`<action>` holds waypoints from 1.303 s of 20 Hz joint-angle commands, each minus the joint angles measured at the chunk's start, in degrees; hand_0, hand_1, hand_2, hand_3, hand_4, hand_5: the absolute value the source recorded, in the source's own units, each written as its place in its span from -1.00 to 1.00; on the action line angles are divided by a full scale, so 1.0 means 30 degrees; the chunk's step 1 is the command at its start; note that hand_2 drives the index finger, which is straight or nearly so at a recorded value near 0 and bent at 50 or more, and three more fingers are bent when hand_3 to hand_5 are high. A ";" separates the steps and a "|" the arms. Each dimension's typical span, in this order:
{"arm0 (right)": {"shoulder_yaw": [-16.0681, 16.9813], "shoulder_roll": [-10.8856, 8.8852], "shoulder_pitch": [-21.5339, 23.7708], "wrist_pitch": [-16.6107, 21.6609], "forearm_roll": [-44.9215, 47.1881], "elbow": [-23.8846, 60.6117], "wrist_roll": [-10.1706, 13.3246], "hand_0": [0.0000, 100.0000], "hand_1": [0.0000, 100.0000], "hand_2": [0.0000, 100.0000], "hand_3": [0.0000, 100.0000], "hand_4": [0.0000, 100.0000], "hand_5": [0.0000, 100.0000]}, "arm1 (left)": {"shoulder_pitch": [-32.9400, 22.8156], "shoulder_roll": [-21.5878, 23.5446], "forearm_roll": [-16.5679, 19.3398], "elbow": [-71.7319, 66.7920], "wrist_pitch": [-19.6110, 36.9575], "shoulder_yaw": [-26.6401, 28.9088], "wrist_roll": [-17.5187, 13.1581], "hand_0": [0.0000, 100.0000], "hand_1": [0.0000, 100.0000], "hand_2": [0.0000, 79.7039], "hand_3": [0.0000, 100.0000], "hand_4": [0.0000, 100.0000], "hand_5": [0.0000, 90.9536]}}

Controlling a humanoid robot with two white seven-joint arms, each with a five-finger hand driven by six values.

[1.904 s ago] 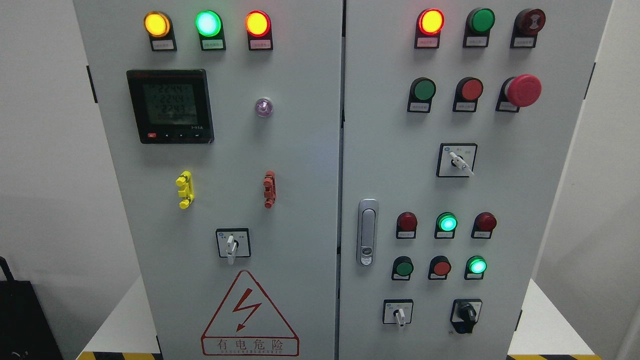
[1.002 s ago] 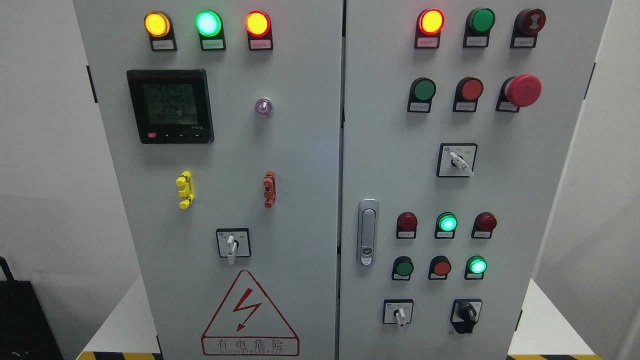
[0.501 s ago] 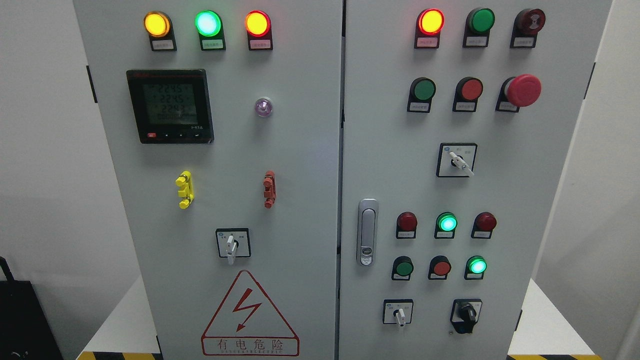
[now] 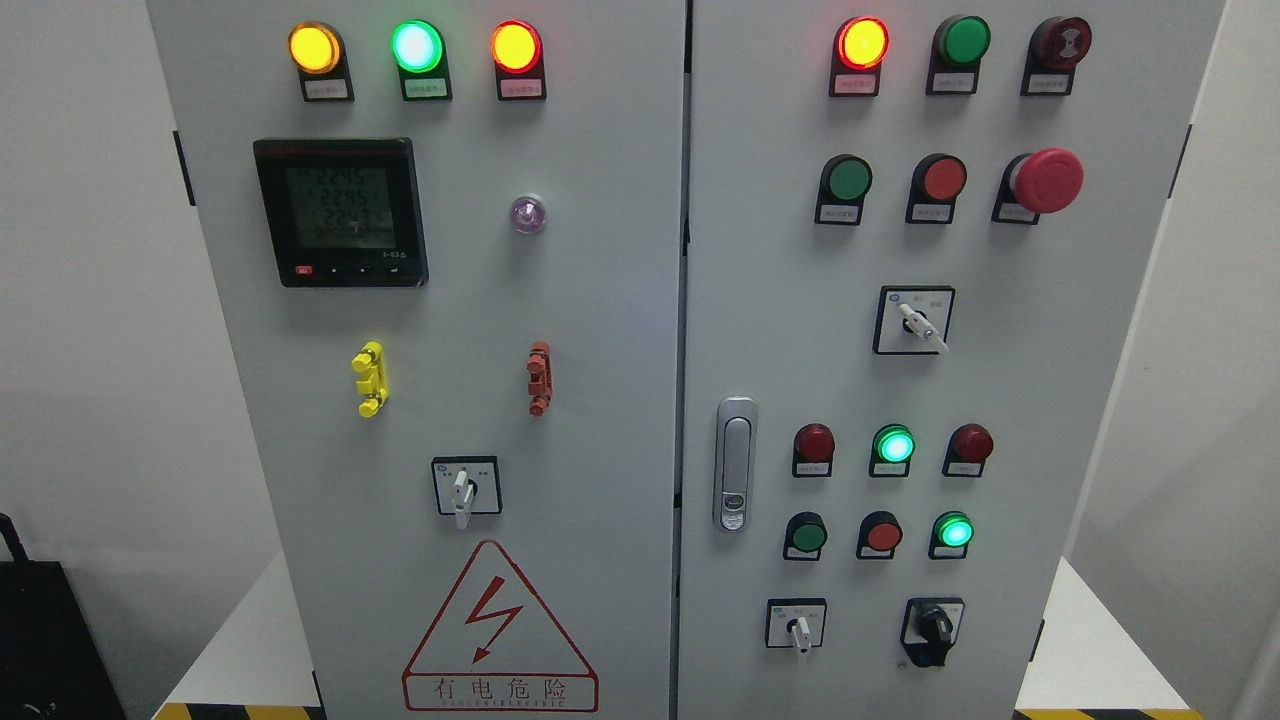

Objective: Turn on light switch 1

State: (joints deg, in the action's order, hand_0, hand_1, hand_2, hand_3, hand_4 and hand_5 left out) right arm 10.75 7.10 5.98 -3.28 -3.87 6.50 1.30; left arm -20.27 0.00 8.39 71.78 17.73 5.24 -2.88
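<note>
A grey two-door electrical cabinet (image 4: 600,300) fills the head view. The left door carries a white-handled rotary switch (image 4: 463,490) with its handle pointing down. The right door has a rotary switch (image 4: 915,322) turned toward the lower right, a small white rotary switch (image 4: 797,627) and a black knob switch (image 4: 935,627) at the bottom. Its lower button rows hold a dark green button (image 4: 806,535), a red button (image 4: 882,535) and a lit green button (image 4: 954,531). I cannot read the labels, so I cannot tell which is switch 1. Neither hand is in view.
Lit lamps run along the top: amber (image 4: 313,47), green (image 4: 416,45), red (image 4: 516,47) and red (image 4: 862,42). A digital meter (image 4: 340,212), a red emergency stop (image 4: 1047,180), a door latch (image 4: 735,465) and a high-voltage warning sign (image 4: 498,630) sit on the doors. A black object (image 4: 50,640) stands at the lower left.
The meter's digits flicker slightly. Nothing else has moved.
</note>
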 commanded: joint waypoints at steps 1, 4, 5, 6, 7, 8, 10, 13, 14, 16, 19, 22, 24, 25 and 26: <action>-0.0010 0.0005 0.0000 0.0011 0.0000 0.0000 -0.0022 -1.00 -1.00 -1.00 -1.00 -1.00 -1.00 | -0.0010 0.0147 0.0134 0.8881 0.0066 0.0978 0.0139 -0.53 -0.92 -0.24 0.13 0.37 -0.01; 0.0019 -0.0024 0.0000 0.0011 0.0000 0.0000 -0.0022 -1.00 -1.00 -1.00 -1.00 -1.00 -1.00 | 0.0136 -0.0028 0.0076 0.9383 0.0182 0.0834 0.0227 -0.55 -0.75 -0.09 0.25 0.53 0.33; 0.0019 0.0005 0.0000 0.0011 0.0000 0.0000 -0.0022 -1.00 -1.00 -1.00 -1.00 -1.00 -1.00 | 0.0165 -0.0058 0.0076 0.9442 0.0357 0.0775 0.0401 -0.60 -0.66 0.01 0.36 0.63 0.50; -0.0010 0.0005 0.0000 0.0011 0.0000 0.0000 -0.0022 -1.00 -1.00 -1.00 -1.00 -1.00 -1.00 | 0.0282 -0.0145 0.0047 0.9443 0.0446 0.0717 0.0693 -0.62 -0.63 0.06 0.41 0.67 0.56; -0.0010 0.0005 0.0000 0.0011 0.0000 0.0000 -0.0022 -1.00 -1.00 -1.00 -1.00 -1.00 -1.00 | 0.0457 -0.0233 0.0075 0.9472 0.0447 0.0687 0.0870 -0.65 -0.58 0.11 0.47 0.71 0.62; 0.0019 -0.0024 0.0000 0.0011 0.0000 0.0000 -0.0022 -1.00 -1.00 -1.00 -1.00 -1.00 -1.00 | 0.0691 -0.0263 0.0076 0.9617 0.0447 0.0687 0.1133 -0.68 -0.55 0.16 0.53 0.76 0.68; 0.0019 0.0005 0.0000 0.0011 0.0000 0.0000 -0.0022 -1.00 -1.00 -1.00 -1.00 -1.00 -1.00 | 0.0781 -0.0321 0.0076 1.0521 0.0215 0.0658 0.1223 -0.71 -0.53 0.20 0.60 0.83 0.77; 0.0019 0.0005 0.0000 0.0011 0.0000 0.0000 -0.0022 -1.00 -1.00 -1.00 -1.00 -1.00 -1.00 | 0.1277 -0.0526 0.0221 1.1665 0.0183 0.0541 0.1252 -0.75 -0.47 0.22 0.66 0.87 0.85; 0.0019 0.0005 0.0000 0.0011 0.0000 0.0000 -0.0022 -1.00 -1.00 -1.00 -1.00 -1.00 -1.00 | 0.1656 -0.0701 0.0454 1.2162 0.0125 0.0366 0.1252 -0.77 -0.43 0.24 0.68 0.88 0.87; -0.0010 -0.0024 0.0000 0.0011 0.0000 0.0000 -0.0022 -1.00 -1.00 -1.00 -1.00 -1.00 -1.00 | 0.2097 -0.0878 0.1418 1.2693 -0.0108 -0.0131 0.1311 -0.80 -0.40 0.26 0.75 0.92 0.89; -0.0010 0.0005 0.0000 0.0011 0.0000 0.0000 -0.0022 -1.00 -1.00 -1.00 -1.00 -1.00 -1.00 | 0.2625 -0.1083 0.2593 1.3134 -0.1103 -0.1243 0.2594 -0.91 -0.32 0.29 0.84 0.97 0.91; 0.0019 0.0005 0.0000 0.0011 0.0000 0.0000 -0.0022 -1.00 -1.00 -1.00 -1.00 -1.00 -1.00 | 0.3065 -0.1259 0.3004 1.3251 -0.1953 -0.2386 0.4031 -1.00 -0.17 0.32 0.90 1.00 0.91; -0.0010 0.0005 0.0000 0.0011 0.0000 0.0000 0.0007 -1.00 -1.00 -1.00 -1.00 -1.00 -1.00 | 0.3270 -0.1318 0.3355 1.3280 -0.2393 -0.2973 0.4561 -1.00 -0.13 0.33 0.92 1.00 0.92; -0.0010 0.0005 0.0000 0.0011 0.0000 0.0000 -0.0021 -1.00 -1.00 -1.00 -1.00 -1.00 -1.00 | 0.3474 -0.1347 0.3531 1.3281 -0.2656 -0.3120 0.4650 -1.00 -0.12 0.34 0.93 1.00 0.92; 0.0019 0.0005 0.0000 0.0011 0.0000 0.0000 -0.0022 -1.00 -1.00 -1.00 -1.00 -1.00 -1.00 | 0.3708 -0.1434 0.3736 1.3281 -0.2920 -0.3180 0.4796 -1.00 -0.12 0.34 0.93 1.00 0.92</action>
State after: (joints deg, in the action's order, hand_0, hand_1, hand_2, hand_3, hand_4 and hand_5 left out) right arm 10.76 7.10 5.98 -3.28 -3.87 6.50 1.26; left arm -11.88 -2.40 16.45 105.41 10.98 1.88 9.78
